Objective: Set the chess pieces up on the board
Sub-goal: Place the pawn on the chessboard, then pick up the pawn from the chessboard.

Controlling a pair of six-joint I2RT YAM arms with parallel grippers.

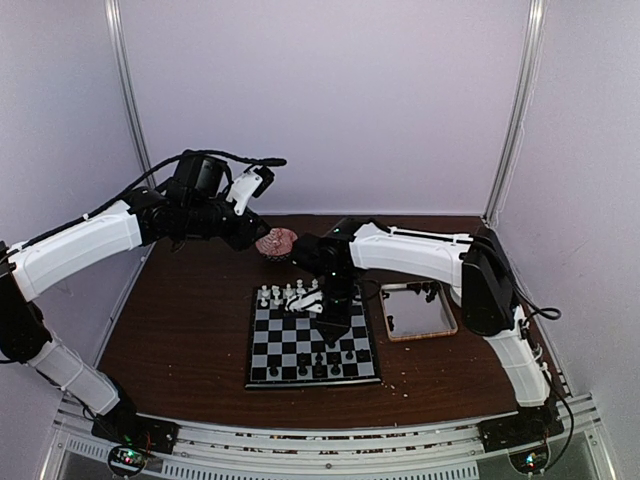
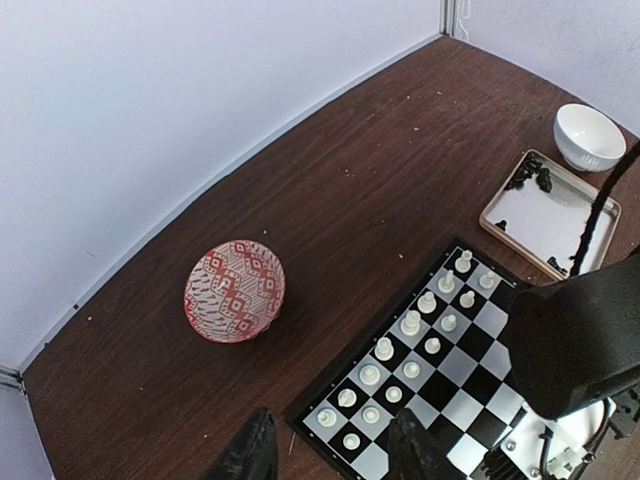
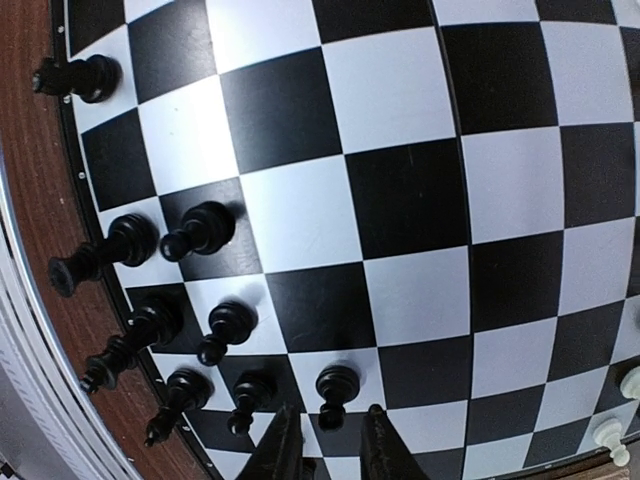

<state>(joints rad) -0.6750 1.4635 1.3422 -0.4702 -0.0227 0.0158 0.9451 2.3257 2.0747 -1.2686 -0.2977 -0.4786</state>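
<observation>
The board (image 1: 300, 352) lies mid-table, with white chess pieces (image 1: 285, 296) on its far rows and black ones (image 1: 318, 362) on its near rows. My right gripper (image 1: 331, 328) hovers low over the board. In the right wrist view it (image 3: 328, 412) is open, its fingertips (image 3: 283, 440) on either side of a standing black pawn (image 3: 338, 383) without touching it. Several more black pieces (image 3: 200, 230) stand to the left. My left gripper (image 1: 240, 232) is raised behind the board. It is open and empty (image 2: 330, 455) over the board's corner by the white pieces (image 2: 410, 322).
A red patterned bowl (image 2: 235, 290) sits on the table behind the board. A wooden-rimmed grey tray (image 2: 560, 225) holding a few black pieces (image 2: 530, 178) lies right of the board, with a white bowl (image 2: 590, 135) beyond it. Walls enclose the table.
</observation>
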